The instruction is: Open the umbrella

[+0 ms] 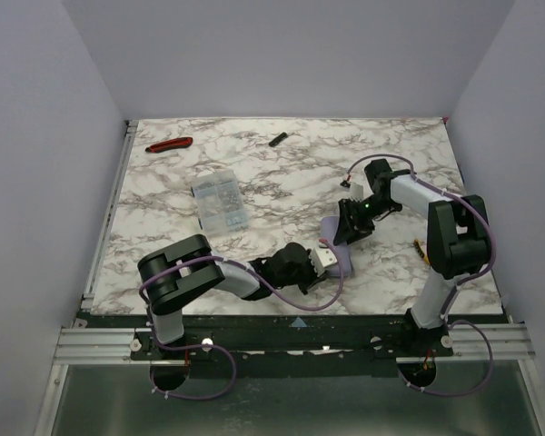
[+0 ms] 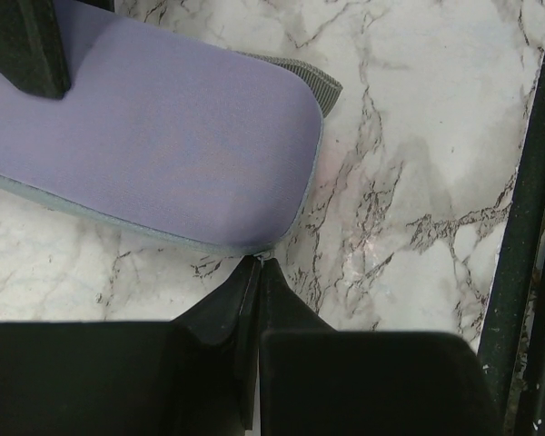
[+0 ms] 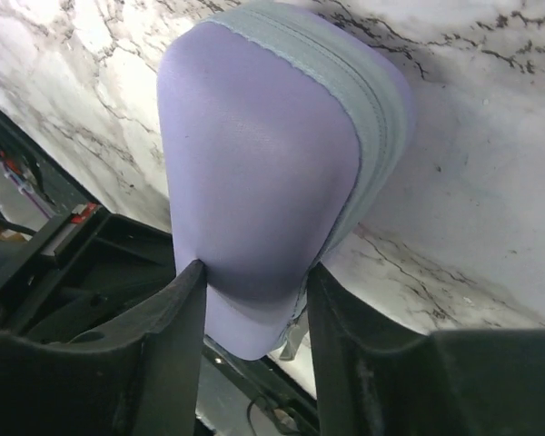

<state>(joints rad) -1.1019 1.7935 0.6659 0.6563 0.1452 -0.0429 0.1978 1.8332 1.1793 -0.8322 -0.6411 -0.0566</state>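
Note:
The collapsed umbrella (image 1: 342,262), a lavender pill-shaped oblong, lies on the marble table near the front edge, between my two grippers. In the left wrist view the umbrella (image 2: 163,136) fills the upper left. My left gripper (image 2: 259,265) is shut, and its tips pinch a tiny metal zipper pull at the grey seam. In the right wrist view my right gripper (image 3: 254,291) straddles the rounded end of the umbrella (image 3: 254,154). Both fingers (image 3: 177,345) press into its sides and dent the cover. From above, the left gripper (image 1: 322,259) and right gripper (image 1: 350,232) sit at opposite ends.
A clear plastic box (image 1: 219,202) of small parts stands at mid-left. A red tool (image 1: 169,144) and a small black piece (image 1: 277,139) lie near the back edge. The table's black front rail (image 2: 527,227) runs close beside the left gripper.

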